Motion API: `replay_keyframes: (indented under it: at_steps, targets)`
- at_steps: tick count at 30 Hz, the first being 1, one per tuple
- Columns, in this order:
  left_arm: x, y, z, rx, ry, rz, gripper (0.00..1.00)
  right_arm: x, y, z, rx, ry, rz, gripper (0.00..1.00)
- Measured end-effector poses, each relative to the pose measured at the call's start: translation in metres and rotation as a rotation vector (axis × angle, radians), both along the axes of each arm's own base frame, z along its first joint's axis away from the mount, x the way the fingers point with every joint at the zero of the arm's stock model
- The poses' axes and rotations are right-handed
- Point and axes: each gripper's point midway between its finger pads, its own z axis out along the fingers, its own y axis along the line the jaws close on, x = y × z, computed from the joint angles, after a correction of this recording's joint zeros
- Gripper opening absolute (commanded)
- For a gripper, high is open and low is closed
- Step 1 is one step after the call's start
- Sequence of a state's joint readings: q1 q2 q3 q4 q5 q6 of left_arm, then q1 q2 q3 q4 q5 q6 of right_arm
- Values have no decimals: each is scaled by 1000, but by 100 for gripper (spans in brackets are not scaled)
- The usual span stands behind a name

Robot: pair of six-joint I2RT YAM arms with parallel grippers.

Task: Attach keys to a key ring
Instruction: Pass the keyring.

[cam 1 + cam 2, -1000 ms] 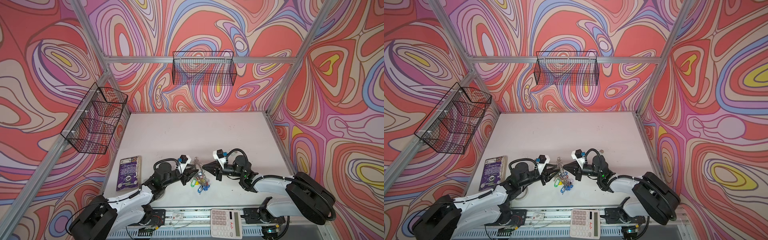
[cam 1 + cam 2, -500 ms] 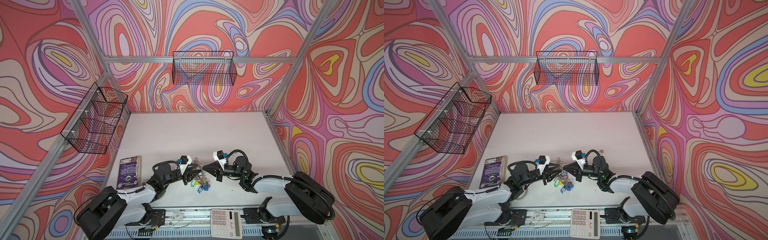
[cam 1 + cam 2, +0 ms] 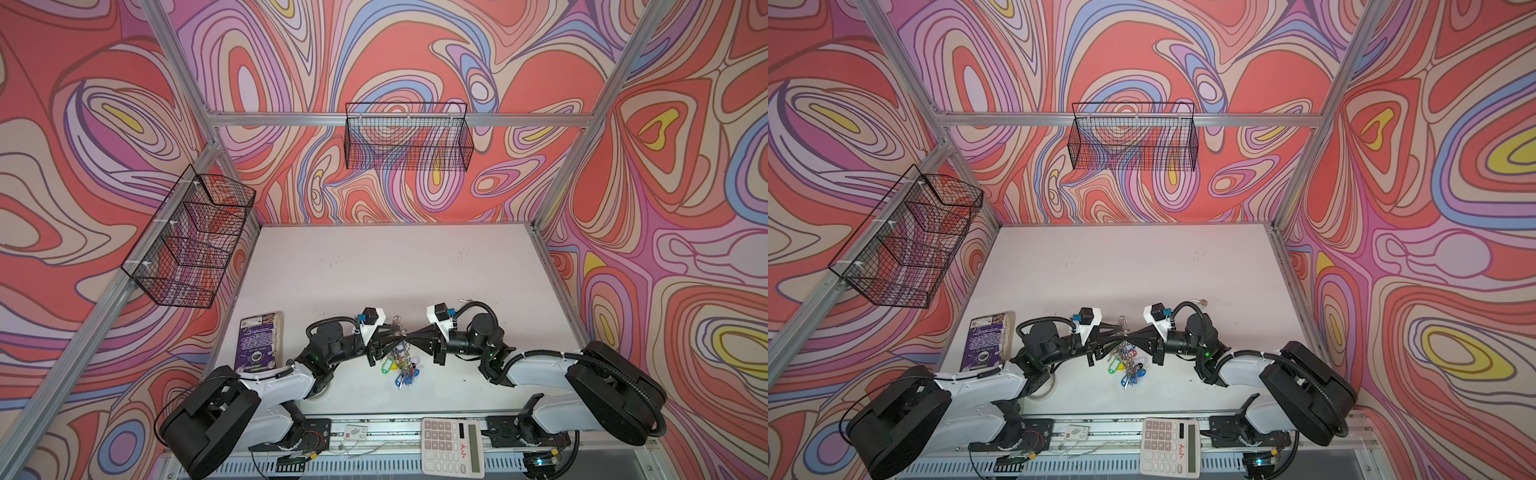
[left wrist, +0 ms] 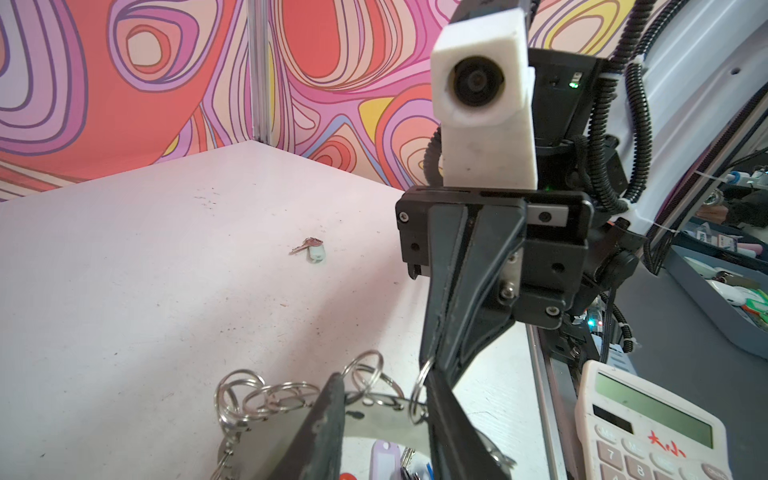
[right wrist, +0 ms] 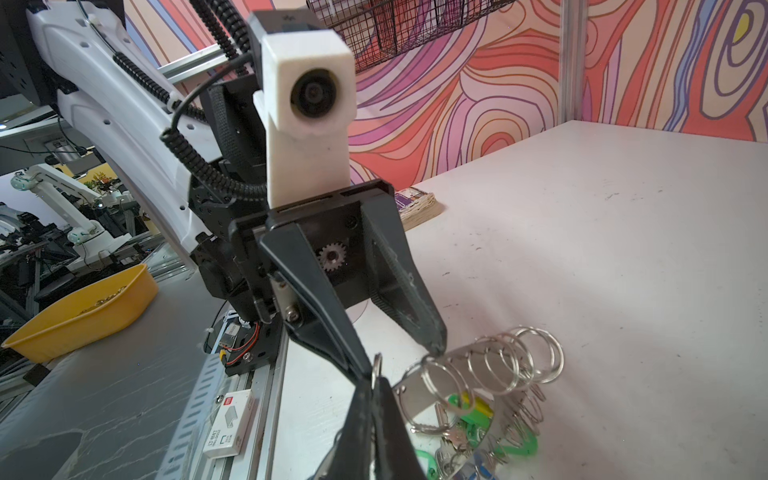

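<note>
- The key ring (image 5: 419, 405) is seen raised above the table (image 3: 395, 266), in the lower middle of both top views, between the two gripper tips.
- The keys (image 3: 402, 370), tagged in green, blue and yellow, are hung in a bunch beneath it. Whether the lowest touch the tabletop cannot be told.
- The right gripper (image 4: 432, 366) is pressed fully together on one small split ring at the rim.
- The left gripper (image 5: 399, 356) is set partly apart astride the rim, with one fingertip (image 5: 434, 343) touching the flat metal. Whether the rim is actually clamped cannot be told.
- A loose key (image 4: 311, 249) with a pale tag is seen lying on the table, well apart, near the centre of the left wrist view.
- A yellow tray (image 5: 83, 309) is placed off the table at the left edge of the right wrist view. Small metal pieces are held in it, too blurred to name.
- A grey bin (image 4: 723, 291) is cut off by the right edge of the left wrist view. Small coloured items inside are hard to make out.
- A back-wall basket (image 3: 409, 139) is mounted at upper centre and a divided side basket (image 3: 189, 239) at the left. Only wall pattern is seen through their mesh.
- A purple book (image 3: 259, 340) is laid at lower left, and a calculator (image 3: 453, 446) is set on the bottom rail.
</note>
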State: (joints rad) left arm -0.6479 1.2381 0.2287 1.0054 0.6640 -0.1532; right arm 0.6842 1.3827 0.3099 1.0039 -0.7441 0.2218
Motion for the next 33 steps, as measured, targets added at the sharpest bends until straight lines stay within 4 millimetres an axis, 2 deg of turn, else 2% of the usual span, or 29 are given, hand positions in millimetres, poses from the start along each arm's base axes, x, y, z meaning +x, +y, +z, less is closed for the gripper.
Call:
replay_keyframes:
  at_steps: [8,11,13,17,20,22,27,30,33]
  targets:
    - [-5,-2,-4,9,14,-39,20,0,0,-1,-3,-2,1,0]
    - [-7,-3,-4,9,15,-48,11,0,0,-2,-5,-3,1,0]
    - [-8,-3,-4,9,17,-54,2,1,0,-2,-6,-3,-1,0]
    - [-9,-4,-6,16,30,-65,0,3,-1,-4,-11,-13,-16,0]
    - [-8,-4,-5,33,42,-63,0,5,-2,-4,-12,-14,-33,19]
    - [-6,-5,-1,53,40,-55,0,5,-5,2,-1,-28,-49,27]
    - [-1,-3,15,89,0,-15,0,11,-23,25,57,-87,-124,37]
    - [2,-5,18,144,7,-10,0,14,-33,32,81,-101,-174,49]
    - [4,-7,22,211,21,-18,0,15,-39,36,93,-117,-211,54]
